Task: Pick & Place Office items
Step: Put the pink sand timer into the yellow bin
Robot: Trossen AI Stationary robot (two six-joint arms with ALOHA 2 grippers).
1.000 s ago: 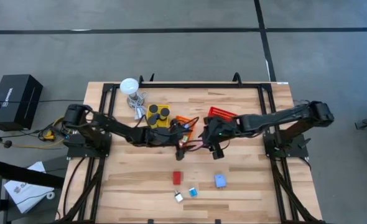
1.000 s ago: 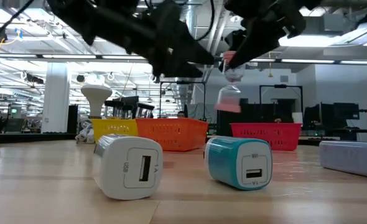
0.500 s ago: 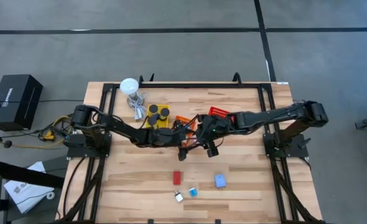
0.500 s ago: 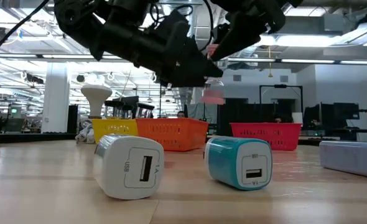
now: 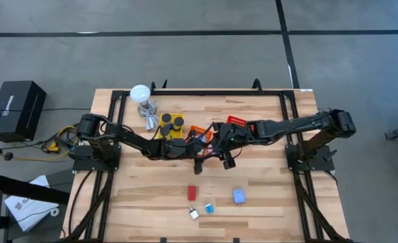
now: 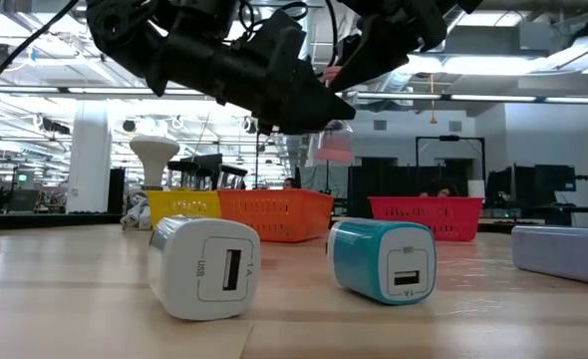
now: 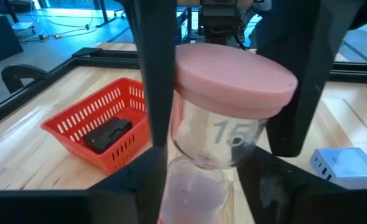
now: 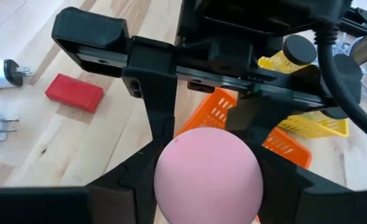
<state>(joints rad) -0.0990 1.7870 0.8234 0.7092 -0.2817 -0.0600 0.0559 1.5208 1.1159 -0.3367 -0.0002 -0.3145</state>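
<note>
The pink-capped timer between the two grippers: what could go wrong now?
1. The timer hangs in the air in the right gripper. If that lets go before the left gripper holds firmly, the glass may fall.
2. Both grippers crowd one small thing and might collide.

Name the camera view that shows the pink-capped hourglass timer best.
The left wrist view: the pink-capped hourglass timer fills it, pink cap, clear glass and a printed number visible between dark fingers. The right wrist view shows only its round pink end; the low view a small shape; the high view hides it.
</note>
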